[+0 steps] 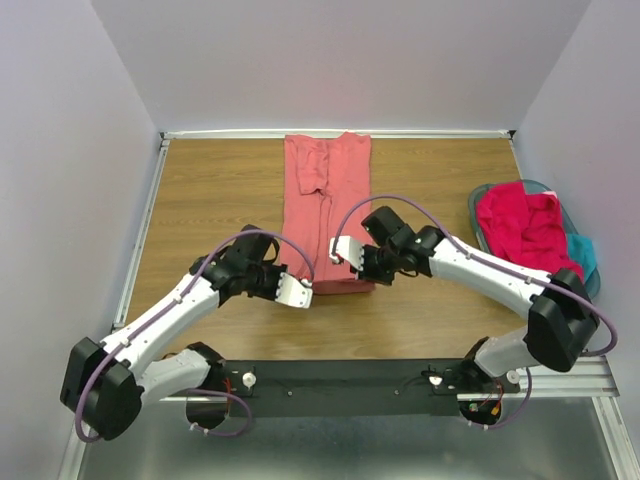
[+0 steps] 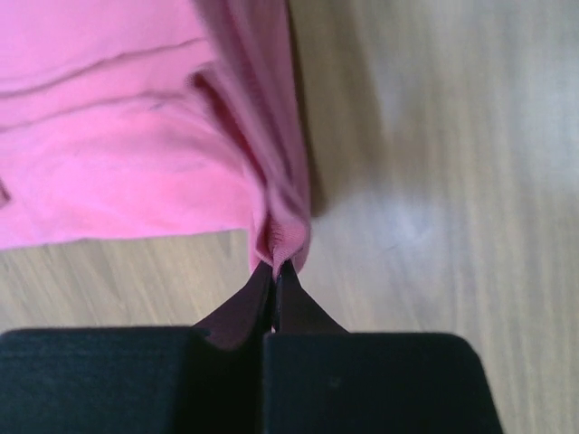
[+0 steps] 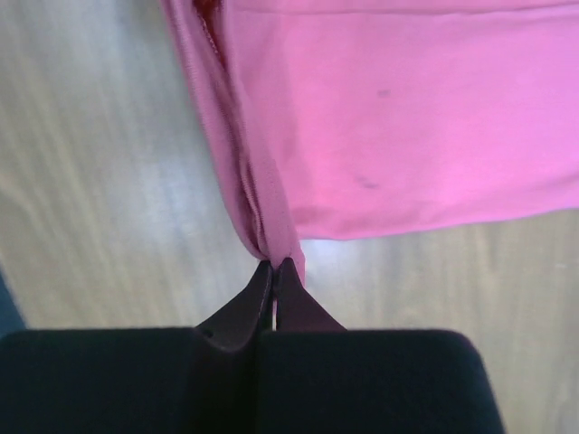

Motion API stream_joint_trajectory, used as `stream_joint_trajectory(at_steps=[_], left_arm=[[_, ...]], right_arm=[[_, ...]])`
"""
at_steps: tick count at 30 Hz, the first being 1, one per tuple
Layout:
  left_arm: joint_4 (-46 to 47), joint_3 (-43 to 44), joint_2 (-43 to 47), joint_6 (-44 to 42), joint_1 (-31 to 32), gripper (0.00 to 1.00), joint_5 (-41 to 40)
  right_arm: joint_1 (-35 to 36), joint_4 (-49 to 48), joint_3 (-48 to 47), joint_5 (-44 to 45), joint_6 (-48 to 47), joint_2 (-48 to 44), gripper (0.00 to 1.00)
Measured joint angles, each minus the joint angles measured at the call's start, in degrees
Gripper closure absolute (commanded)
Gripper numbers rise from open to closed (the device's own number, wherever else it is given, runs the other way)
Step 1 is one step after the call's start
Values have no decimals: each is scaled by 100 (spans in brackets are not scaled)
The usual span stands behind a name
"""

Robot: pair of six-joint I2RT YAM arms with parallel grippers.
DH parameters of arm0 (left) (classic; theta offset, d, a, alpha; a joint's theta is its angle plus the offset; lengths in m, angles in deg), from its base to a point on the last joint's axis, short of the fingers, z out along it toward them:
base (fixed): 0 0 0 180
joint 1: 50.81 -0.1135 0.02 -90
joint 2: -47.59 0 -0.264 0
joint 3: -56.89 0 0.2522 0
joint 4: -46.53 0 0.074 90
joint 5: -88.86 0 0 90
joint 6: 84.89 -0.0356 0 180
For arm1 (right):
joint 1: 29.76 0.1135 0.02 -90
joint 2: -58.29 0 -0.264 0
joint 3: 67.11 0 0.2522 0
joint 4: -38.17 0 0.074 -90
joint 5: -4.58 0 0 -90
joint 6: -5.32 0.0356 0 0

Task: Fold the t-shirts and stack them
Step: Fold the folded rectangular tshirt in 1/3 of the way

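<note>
- The left tool (image 1: 297, 291) has its tips pressed together on a bunched corner of the pink shirt (image 1: 325, 200). In its wrist view the cloth spreads ahead and to its left, with bare bench (image 1: 220, 190) to its right.
- The right tool (image 1: 345, 250) is likewise pinched shut on a fold at the shirt's edge. Here the cloth runs ahead and to its right, with bare wood to its left.
- From the two tools the pink shirt stretches away as a long strip to the far edge of the bench, and it is rumpled at that far end.
- Well off to the right of the right tool, past its own arm, a basket (image 1: 476, 215) holds a red shirt (image 1: 520, 225) and a teal shirt (image 1: 587, 252).
- Nothing lies close around either tool except the shirt itself.
- Open wood flanks the strip on both sides, with the wider stretch out to the left of the left tool.
- Pale walls (image 1: 350, 60) close the bench at the far, left and right edges, and the basket sits at the right edge.
</note>
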Motion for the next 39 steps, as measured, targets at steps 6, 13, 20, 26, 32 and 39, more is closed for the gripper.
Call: stream_joint_trajectory(at_steps=[6, 13, 20, 26, 32, 39], left_arm=[[249, 507, -629, -114, -522, 100, 164], [562, 1307, -1687, -328, -1073, 100, 289], [743, 2518, -3010, -507, -1596, 100, 485], [774, 3342, -3757, -557, -1856, 100, 610], [837, 3775, -4253, -610, -1950, 100, 649], [960, 4109, -4774, -625, -2046, 100, 662]], right_arm=[[-472, 63, -566, -33, -442, 461, 100], [-1051, 160, -1346, -120, -905, 1211, 99], [-1504, 192, -2396, -203, -1307, 2168, 99], [-1729, 208, -3180, -249, -1550, 2837, 99], [-1921, 249, -3910, -280, -1746, 3451, 99], [-2031, 286, -4457, -297, -1832, 3963, 99]])
